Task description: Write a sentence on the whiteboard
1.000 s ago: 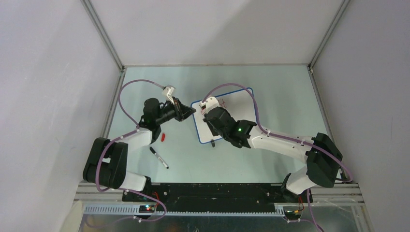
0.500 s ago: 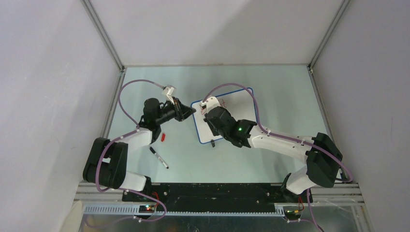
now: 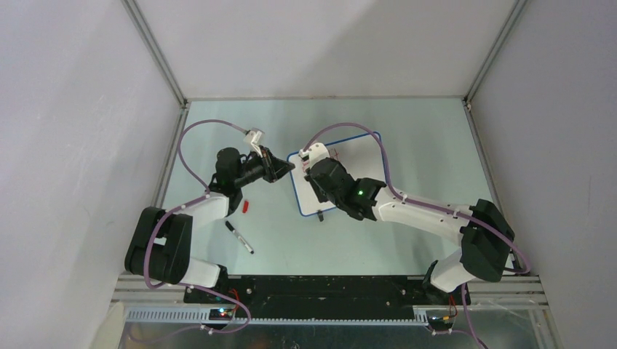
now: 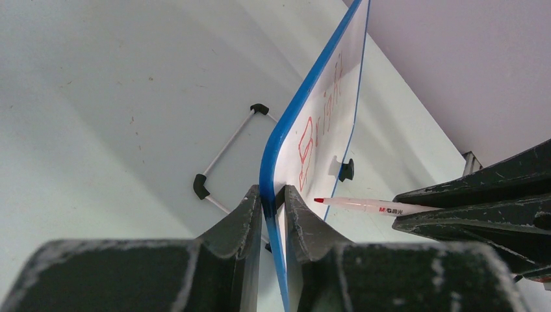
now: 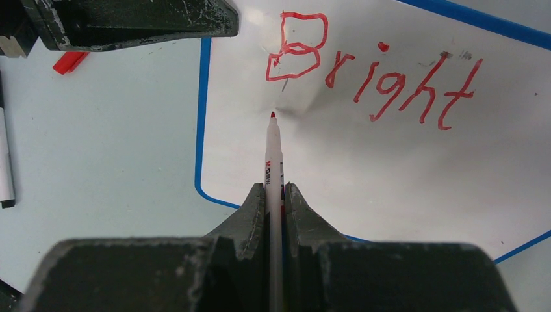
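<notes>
The whiteboard (image 3: 361, 154), white with a thin blue rim, stands tilted on the table. My left gripper (image 4: 273, 195) is shut on its blue rim at the left corner (image 3: 289, 166). The sentence (image 5: 370, 71) reads "Bright" in red on the top line; it also shows edge-on in the left wrist view (image 4: 320, 123). My right gripper (image 5: 275, 190) is shut on a red marker (image 5: 273, 153). The marker's tip sits just below the "B", at or very near the board's surface. The same marker (image 4: 367, 206) shows from the side in the left wrist view.
A black marker (image 3: 239, 238) and a red cap (image 3: 247, 206) lie on the table left of the board. The board's wire stand (image 4: 224, 153) with black feet sticks out behind it. Grey enclosure walls close in the table's sides.
The right arm has crept slightly up and left over the board with the marker. The left arm and the board have not moved.
</notes>
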Motion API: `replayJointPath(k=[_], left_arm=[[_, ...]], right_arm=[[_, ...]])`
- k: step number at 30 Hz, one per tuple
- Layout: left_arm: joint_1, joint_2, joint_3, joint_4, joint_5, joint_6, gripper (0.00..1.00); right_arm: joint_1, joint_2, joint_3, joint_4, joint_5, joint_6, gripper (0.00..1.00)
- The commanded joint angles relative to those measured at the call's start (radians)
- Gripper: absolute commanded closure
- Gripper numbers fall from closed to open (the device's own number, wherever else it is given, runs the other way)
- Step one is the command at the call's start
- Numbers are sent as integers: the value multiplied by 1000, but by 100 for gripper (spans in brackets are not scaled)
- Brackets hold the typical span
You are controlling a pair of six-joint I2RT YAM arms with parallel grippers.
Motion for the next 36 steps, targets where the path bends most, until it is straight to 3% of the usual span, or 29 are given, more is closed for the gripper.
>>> replayJointPath(k=[1,36], left_arm=[[-3,-20,17,-11,7,22,80],[-3,-23,16,-13,4,24,80]], right_arm=[[6,15,51,19,-6,1,100],[1,63,102,-36,-3,4,100]])
